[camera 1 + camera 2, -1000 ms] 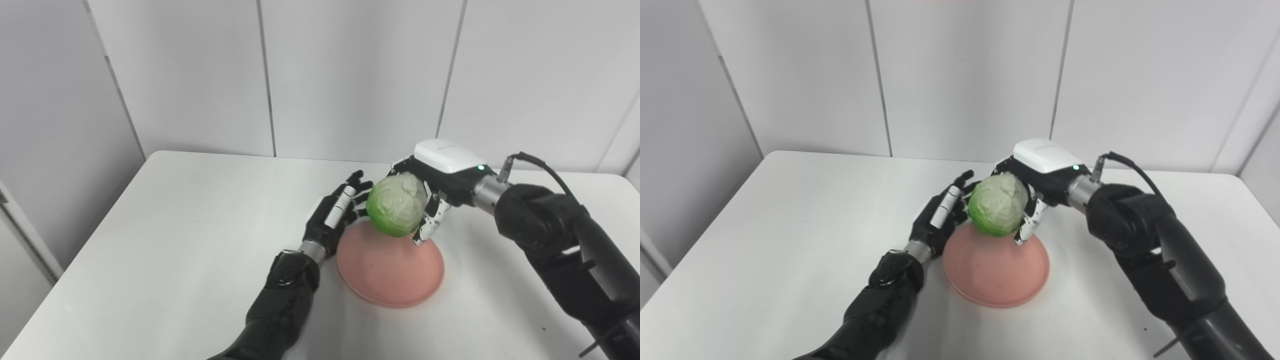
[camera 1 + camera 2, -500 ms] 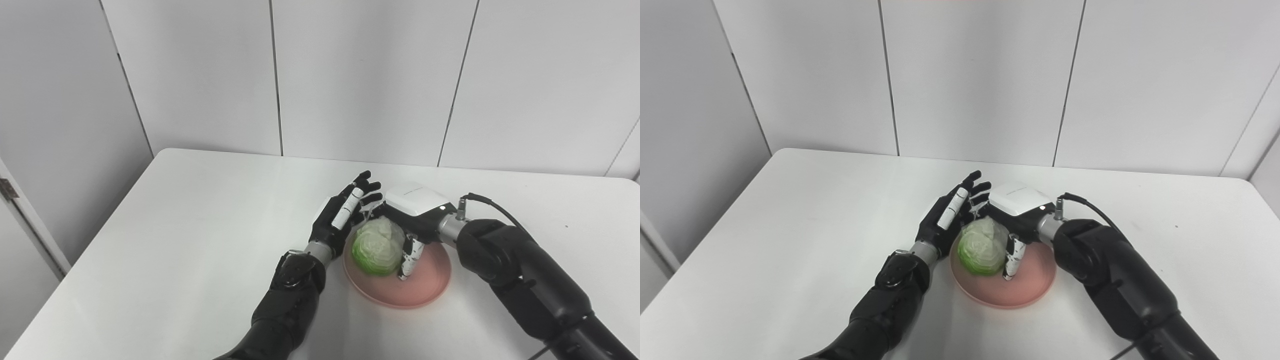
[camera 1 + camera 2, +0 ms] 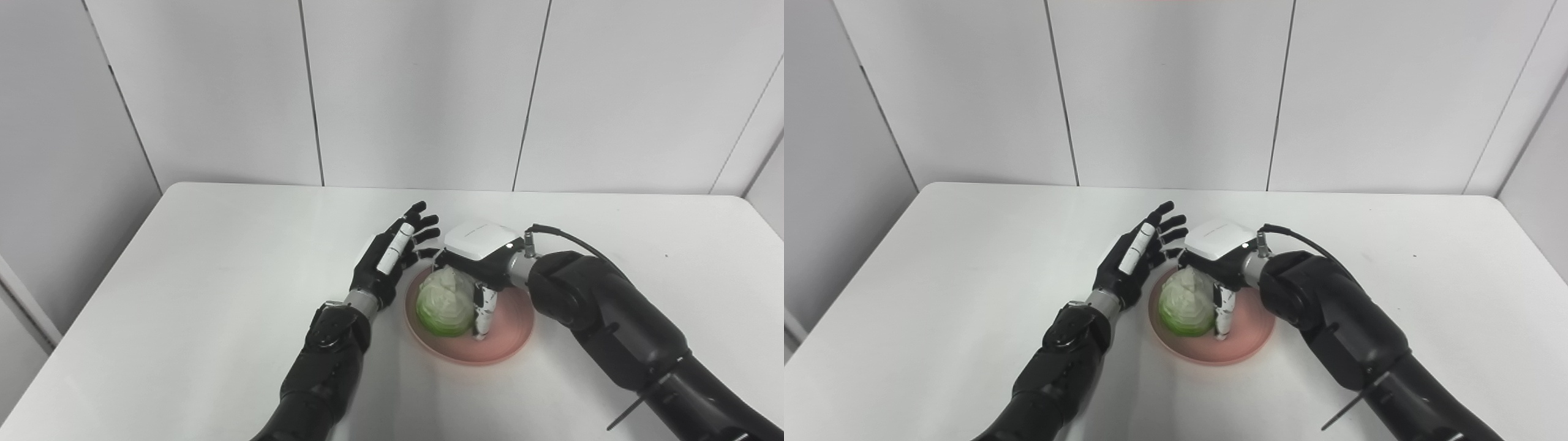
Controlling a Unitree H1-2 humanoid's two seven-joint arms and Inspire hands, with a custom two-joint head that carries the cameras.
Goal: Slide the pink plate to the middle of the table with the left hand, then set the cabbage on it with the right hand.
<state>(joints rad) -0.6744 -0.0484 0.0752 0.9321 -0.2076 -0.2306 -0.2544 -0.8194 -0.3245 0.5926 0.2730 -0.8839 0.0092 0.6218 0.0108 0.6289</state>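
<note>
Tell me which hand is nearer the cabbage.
Right. The right hand is over the cabbage with its fingers against it on the pink plate; the left hand is open beside the plate's left rim, apart.

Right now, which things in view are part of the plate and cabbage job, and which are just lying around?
Part of the job:
pink plate
cabbage, on the plate
right hand, closed around the cabbage
left hand, open beside the plate

Just there:
white table; nothing else lies on it
</note>
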